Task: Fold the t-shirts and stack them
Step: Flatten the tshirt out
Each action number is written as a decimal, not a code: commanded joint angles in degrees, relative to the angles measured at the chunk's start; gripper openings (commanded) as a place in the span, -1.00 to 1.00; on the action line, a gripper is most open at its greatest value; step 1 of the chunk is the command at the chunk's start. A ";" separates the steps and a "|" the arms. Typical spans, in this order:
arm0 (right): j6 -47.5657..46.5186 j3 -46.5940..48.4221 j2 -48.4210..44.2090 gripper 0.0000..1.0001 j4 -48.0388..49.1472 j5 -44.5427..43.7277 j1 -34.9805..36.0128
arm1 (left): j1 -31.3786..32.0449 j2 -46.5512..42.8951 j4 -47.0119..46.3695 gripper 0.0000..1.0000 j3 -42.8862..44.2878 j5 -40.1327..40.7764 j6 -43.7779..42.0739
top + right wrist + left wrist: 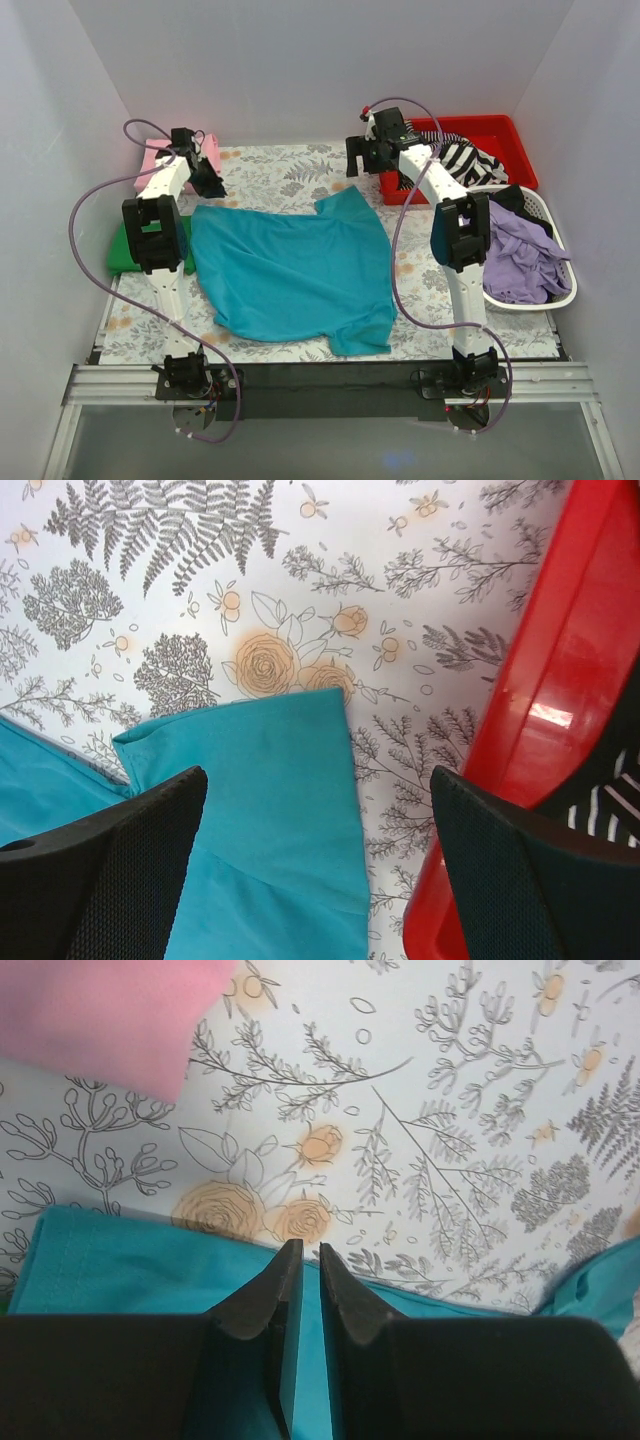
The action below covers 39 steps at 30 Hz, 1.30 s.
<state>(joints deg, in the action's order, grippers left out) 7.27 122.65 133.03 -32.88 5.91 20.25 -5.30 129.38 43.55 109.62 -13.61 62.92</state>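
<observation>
**Two folded, the teal one still flat**

The teal t-shirt [290, 270] lies spread open on the bench [290, 165] between my two arms, unfolded, with no crease put into it yet. Its far edge runs just under my left hand [302, 1260], whose fingers are drawn together to a thin slit. I see teal through the slit, but nothing looks pinched, and the cloth below lies flat. A sleeve of the shirt sits directly beneath my right hand [315, 790], which is spread wide and holds nothing.

Just beyond my left hand, on its outer side, the pink t-shirt [155, 158] rests as a neat folded block. The green t-shirt [125, 250] lies folded nearer my left arm's base, well apart from the pink. I judge those two folded but not stacked.

On the outer side of my right hand stands a red bin [505, 130] holding a striped garment [465, 160], and in front of it, nearer my base, a white basket [560, 290] of purple clothing [515, 260]. So the teal fold, the stacking, and perhaps more garments remain.
</observation>
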 commanded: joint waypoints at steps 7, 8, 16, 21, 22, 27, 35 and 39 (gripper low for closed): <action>-2.08 -1.62 3.19 0.91 -1.92 3.32 0.58 | -1.55 -0.71 1.80 -0.76 -1.42 2.18 -2.18; -2.26 -1.54 3.37 0.91 -2.01 2.79 0.67 | -1.90 -0.62 1.98 -0.76 -1.78 2.35 -2.18; -2.96 -0.67 7.23 0.92 -3.14 0.59 0.67 | -2.43 0.96 3.12 -0.55 -1.08 2.09 -2.80; -2.96 -0.74 8.21 0.88 -2.98 1.47 0.67 | -2.43 1.75 3.73 -0.39 -0.90 2.79 -3.24; -2.79 -0.83 7.95 0.88 -2.71 1.38 0.67 | -2.43 2.01 3.74 -0.37 -0.55 3.93 -3.41; -2.79 0.22 8.65 0.90 -3.42 1.30 0.67 | -2.61 0.97 5.76 -0.24 -0.02 4.03 -3.06; -3.05 -0.13 9.44 0.91 -3.85 1.82 0.67 | -3.40 -0.97 8.31 -0.05 3.41 8.78 -5.16; -2.87 -0.04 9.44 0.91 -3.77 2.17 0.75 | -3.58 -3.87 6.74 0.05 2.19 9.40 -5.77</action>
<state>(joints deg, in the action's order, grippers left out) 5.54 122.48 140.70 -33.06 9.65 22.74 -8.29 131.20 50.87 112.14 -5.80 58.85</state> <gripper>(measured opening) 0.951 0.498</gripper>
